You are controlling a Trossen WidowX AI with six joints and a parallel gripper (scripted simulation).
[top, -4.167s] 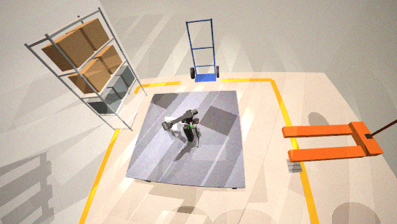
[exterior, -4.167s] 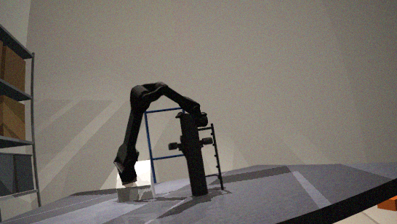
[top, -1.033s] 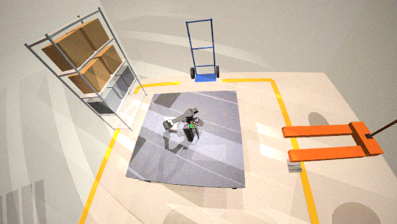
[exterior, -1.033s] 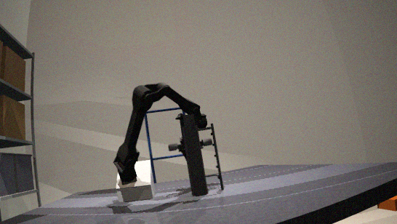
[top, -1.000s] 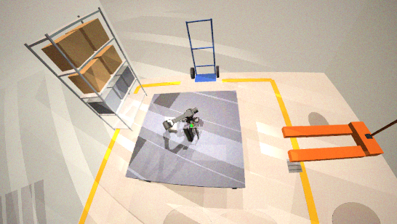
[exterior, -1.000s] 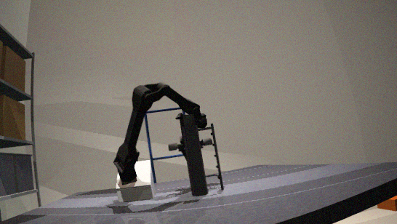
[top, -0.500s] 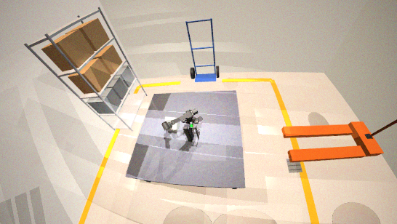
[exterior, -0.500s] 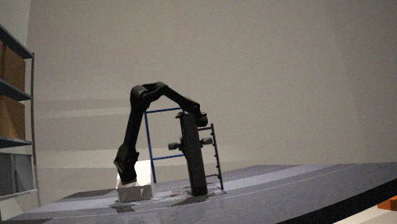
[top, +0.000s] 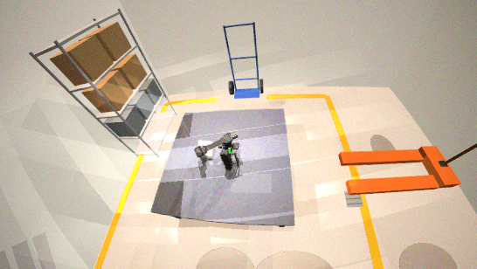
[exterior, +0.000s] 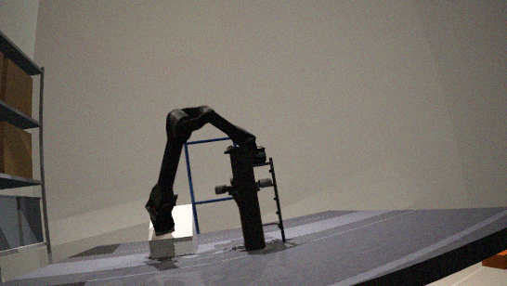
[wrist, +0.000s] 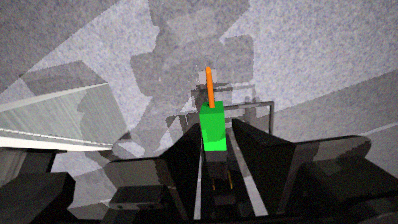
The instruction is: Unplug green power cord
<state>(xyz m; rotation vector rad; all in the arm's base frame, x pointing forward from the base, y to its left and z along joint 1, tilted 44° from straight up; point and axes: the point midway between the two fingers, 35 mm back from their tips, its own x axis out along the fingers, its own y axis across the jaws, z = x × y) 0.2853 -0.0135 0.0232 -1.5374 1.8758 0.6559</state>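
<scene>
Green plug (wrist: 213, 128) sits between the gripper (wrist: 214, 137) fingers, high above the grey mat (top: 262, 131); the fingers stand loosened around it, not pinching. Release is underway; next, widen fully and back away.
</scene>
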